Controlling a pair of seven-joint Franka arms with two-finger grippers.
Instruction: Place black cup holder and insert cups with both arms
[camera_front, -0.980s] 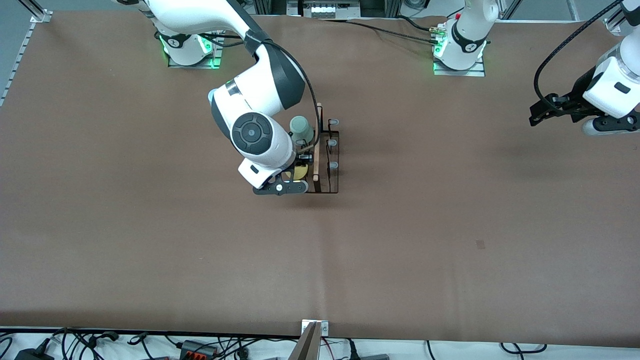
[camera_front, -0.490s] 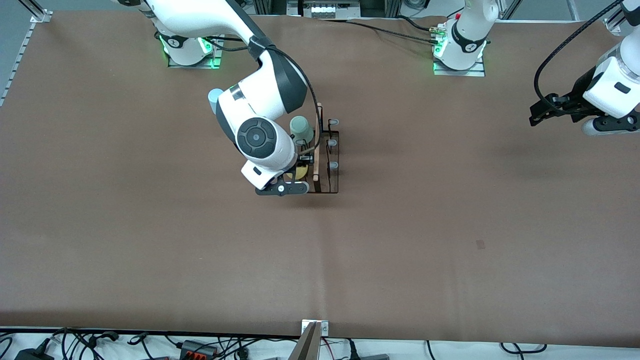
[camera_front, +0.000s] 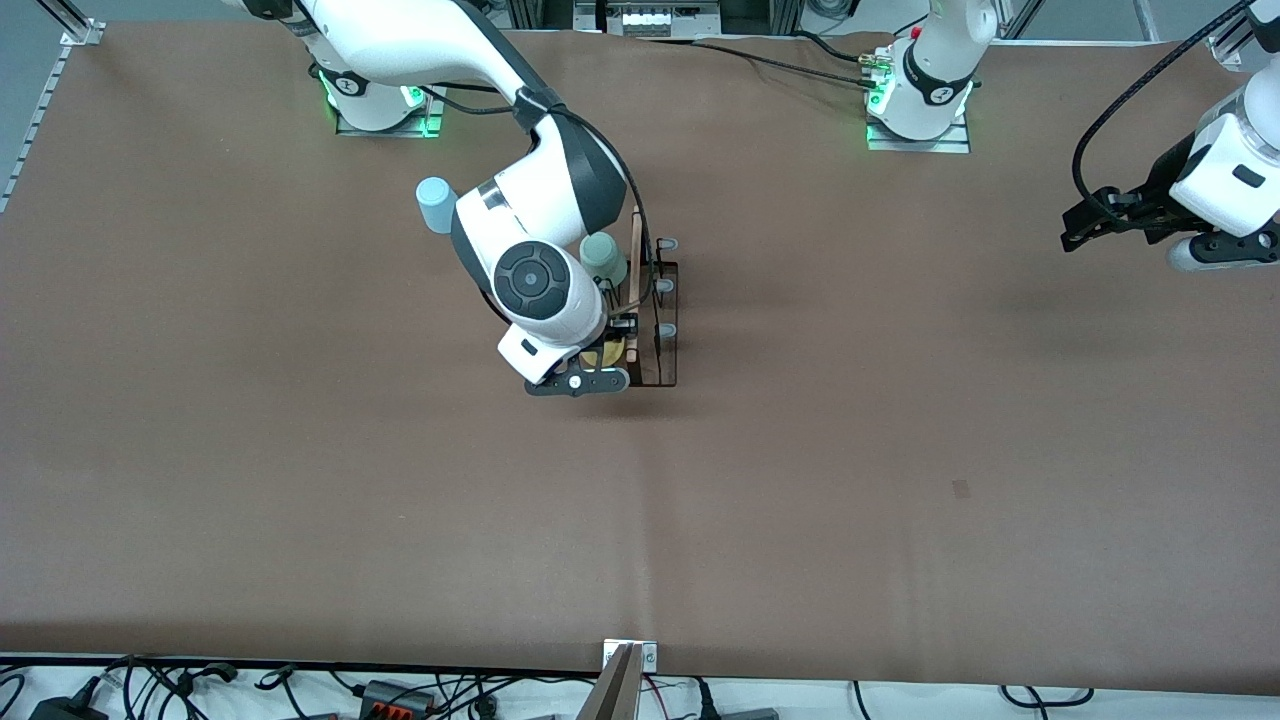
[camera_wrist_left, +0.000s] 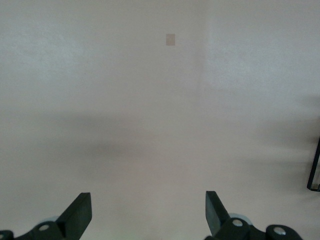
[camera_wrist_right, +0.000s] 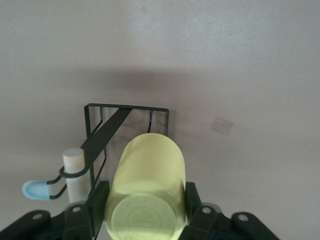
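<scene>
Right wrist view: right gripper (camera_wrist_right: 147, 210) is clamped on the yellow cup (camera_wrist_right: 148, 187) over the rack (camera_front: 655, 320), mid-table. Green cup (camera_front: 603, 256) at the rack's 11 o'clock, blue cup (camera_front: 435, 204) (standing apart) near 10. Left gripper (camera_wrist_left: 147, 215) waits wide open, empty.

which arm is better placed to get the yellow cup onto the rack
Right. The right gripper is shut on the yellow cup right at the black cup holder. The left gripper hangs open near its own end of the table, holding nothing.
</scene>
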